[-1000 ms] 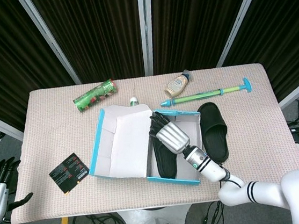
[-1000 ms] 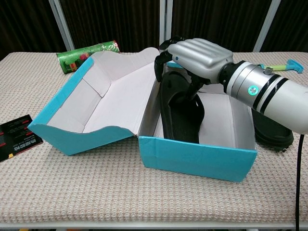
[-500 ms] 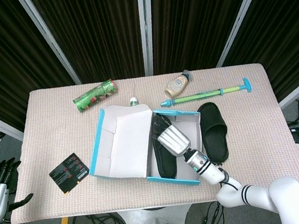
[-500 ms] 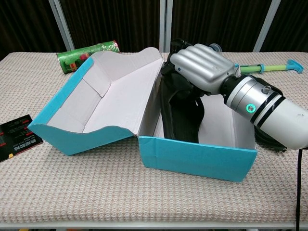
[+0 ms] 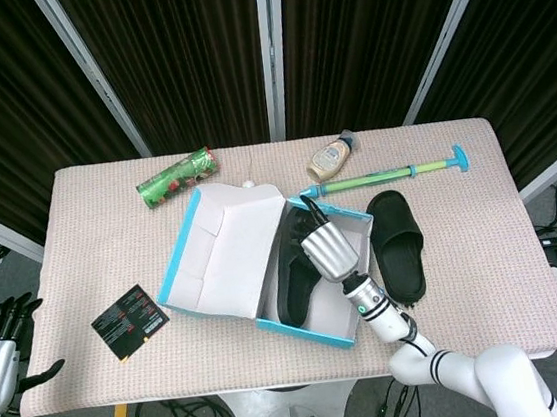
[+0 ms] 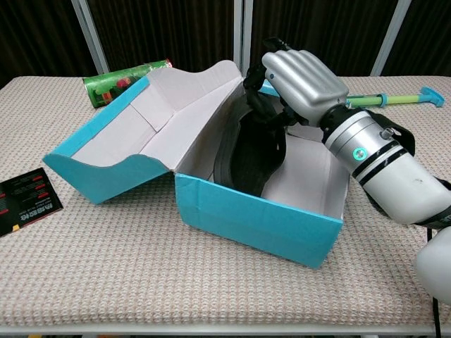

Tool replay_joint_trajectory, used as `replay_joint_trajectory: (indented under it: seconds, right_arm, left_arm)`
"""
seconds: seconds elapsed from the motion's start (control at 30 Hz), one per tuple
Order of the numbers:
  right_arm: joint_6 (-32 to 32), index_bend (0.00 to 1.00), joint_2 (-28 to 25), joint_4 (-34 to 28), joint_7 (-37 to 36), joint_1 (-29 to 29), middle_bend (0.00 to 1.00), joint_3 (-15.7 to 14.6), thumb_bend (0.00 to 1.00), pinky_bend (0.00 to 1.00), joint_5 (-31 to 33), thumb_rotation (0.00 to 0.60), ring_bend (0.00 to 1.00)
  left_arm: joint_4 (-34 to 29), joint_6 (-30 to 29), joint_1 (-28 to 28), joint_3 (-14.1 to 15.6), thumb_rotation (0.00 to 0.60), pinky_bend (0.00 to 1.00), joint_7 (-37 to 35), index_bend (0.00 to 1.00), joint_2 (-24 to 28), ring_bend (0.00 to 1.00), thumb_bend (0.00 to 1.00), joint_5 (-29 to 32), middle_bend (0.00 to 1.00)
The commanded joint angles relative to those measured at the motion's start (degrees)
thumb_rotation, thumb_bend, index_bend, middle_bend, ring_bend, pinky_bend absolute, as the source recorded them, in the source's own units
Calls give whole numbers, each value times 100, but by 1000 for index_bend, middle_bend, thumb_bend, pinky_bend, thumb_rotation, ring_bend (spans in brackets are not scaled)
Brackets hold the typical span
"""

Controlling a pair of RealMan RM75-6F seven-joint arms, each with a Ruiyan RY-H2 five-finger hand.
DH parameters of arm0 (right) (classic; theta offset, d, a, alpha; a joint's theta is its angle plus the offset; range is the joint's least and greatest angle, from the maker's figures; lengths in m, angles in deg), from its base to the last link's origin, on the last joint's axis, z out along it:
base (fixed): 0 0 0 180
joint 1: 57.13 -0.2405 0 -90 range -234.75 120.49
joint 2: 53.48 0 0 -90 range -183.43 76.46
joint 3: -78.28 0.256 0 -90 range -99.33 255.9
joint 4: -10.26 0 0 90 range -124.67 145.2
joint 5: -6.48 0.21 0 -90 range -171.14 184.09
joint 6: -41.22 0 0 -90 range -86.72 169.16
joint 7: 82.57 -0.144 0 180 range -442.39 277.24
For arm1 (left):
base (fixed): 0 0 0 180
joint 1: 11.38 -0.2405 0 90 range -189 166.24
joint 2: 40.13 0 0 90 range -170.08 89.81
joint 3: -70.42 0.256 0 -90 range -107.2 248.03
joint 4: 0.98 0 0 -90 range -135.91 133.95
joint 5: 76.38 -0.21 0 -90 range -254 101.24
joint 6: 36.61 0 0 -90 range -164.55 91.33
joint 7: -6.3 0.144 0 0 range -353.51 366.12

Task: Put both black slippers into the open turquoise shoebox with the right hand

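Inside cardboard shoebox (image 5: 202, 281), rubbery slipper (image 5: 293, 277)

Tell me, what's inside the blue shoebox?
One black slipper lies inside the turquoise shoebox, with the right hand on its far end. The box floor beneath the slipper is covered.

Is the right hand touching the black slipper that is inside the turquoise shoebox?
Touching. In the chest view the right hand has its dark fingers wrapped over the upper end of the slipper, which leans inside the shoebox.
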Motion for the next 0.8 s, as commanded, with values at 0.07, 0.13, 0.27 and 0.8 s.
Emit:
replay_joint_trajectory:
  seconds: [0.07, 0.13, 0.27, 0.8]
  right_arm:
    - [-127, 776, 333, 300, -107, -55, 627, 93, 376, 64, 129, 600, 382]
    - [-172, 724, 395, 402, -99, -67, 622, 57, 365, 60, 110, 600, 373]
    - [-471, 339, 219, 200, -80, -13, 379, -37, 229, 2, 155, 600, 158]
    - [-933, 0, -2705, -3507, 930, 546, 0, 25, 0, 0, 582, 600, 0]
  left_arm:
    - [4, 0, -1, 3, 600, 89, -16, 142, 5, 23, 56, -4, 64]
    - [12, -10, -8, 5, 600, 89, -32, 142, 3, 23, 56, -7, 64]
    - [37, -25, -34, 16, 600, 89, -77, 142, -3, 23, 56, 10, 64]
    - [-9, -37, 10, -9, 600, 89, -36, 142, 42, 23, 57, -55, 64]
